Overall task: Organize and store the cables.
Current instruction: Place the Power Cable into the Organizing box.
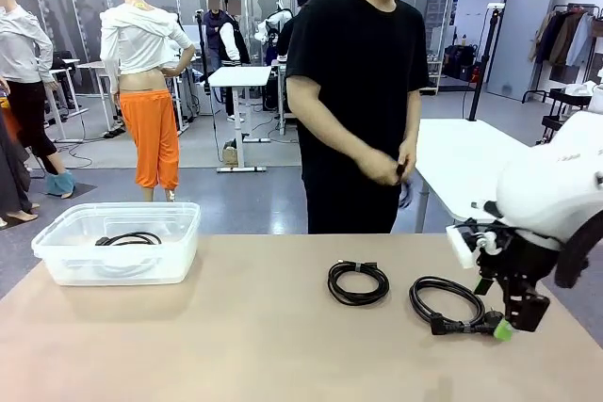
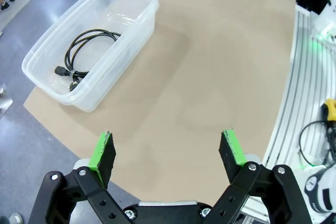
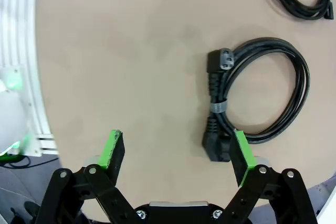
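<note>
While left claw [image 2: 167,145] and right claw [image 3: 178,142] gape wide, black cables [image 3: 218,93], round coils, one grey-banded

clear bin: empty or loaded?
Loaded: one coiled black cable lies on the floor of the clear bin, plug ends showing.

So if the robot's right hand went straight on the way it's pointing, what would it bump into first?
Probably the black plug of the coiled cable beside it: it lies just under one green finger of the open right hand. The rest would reach bare table. Depth is hard to judge.
</note>
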{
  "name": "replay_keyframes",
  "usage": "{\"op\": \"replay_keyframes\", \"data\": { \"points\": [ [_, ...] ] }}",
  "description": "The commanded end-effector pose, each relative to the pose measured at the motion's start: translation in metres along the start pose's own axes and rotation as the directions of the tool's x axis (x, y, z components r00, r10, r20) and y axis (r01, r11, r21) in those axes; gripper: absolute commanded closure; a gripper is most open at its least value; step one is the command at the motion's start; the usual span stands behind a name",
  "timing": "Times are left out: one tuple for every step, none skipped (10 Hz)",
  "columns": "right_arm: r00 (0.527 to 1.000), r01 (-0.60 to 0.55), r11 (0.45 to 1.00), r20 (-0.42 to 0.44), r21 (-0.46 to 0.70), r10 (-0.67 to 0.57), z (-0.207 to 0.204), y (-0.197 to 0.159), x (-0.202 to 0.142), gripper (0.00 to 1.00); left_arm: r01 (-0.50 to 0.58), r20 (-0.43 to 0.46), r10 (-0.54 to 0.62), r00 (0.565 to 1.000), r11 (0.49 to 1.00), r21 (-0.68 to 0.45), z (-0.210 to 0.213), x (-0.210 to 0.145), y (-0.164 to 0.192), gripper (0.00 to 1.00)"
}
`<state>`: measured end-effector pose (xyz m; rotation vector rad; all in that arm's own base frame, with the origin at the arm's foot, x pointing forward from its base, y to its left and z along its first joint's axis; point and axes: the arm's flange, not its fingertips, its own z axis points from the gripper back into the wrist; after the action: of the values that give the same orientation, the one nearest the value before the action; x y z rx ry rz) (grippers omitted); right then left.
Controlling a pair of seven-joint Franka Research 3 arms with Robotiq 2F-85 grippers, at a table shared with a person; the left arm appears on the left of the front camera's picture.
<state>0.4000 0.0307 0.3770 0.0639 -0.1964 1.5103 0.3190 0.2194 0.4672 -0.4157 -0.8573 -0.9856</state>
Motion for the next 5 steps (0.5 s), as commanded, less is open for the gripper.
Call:
{"op": "replay_keyframes", "data": {
  "points": [
    [0.999, 0.01, 1.0, -0.048, 0.007, -0.009, -0.029, -0.009, 0.001, 0.0, 0.003, 0.024, -0.003, 1.0, 1.0, -0.003, 0.001, 0.001, 0.0, 0.0],
    [0.998, 0.002, 1.0, -0.062, -0.01, -0.002, -0.04, -0.016, 0.0, 0.0, 0.003, 0.024, -0.003, 1.0, 1.0, -0.003, 0.001, 0.001, 0.0, 0.0],
    [0.998, -0.004, 1.0, -0.064, -0.018, 0.003, -0.049, -0.02, 0.0, 0.0, 0.003, 0.024, -0.003, 1.0, 1.0, -0.003, 0.001, 0.001, 0.0, 0.0],
    [0.998, -0.008, 1.0, -0.061, -0.013, 0.007, -0.057, -0.023, 0.0, 0.0, 0.003, 0.024, -0.003, 1.0, 1.0, -0.003, 0.001, 0.001, 0.0, 0.0],
    [0.998, -0.005, 1.0, -0.059, 0.0, 0.005, -0.063, -0.025, -0.001, 0.0, 0.003, 0.024, -0.003, 1.0, 1.0, -0.003, 0.001, 0.001, 0.0, 0.0]
  ]
}}
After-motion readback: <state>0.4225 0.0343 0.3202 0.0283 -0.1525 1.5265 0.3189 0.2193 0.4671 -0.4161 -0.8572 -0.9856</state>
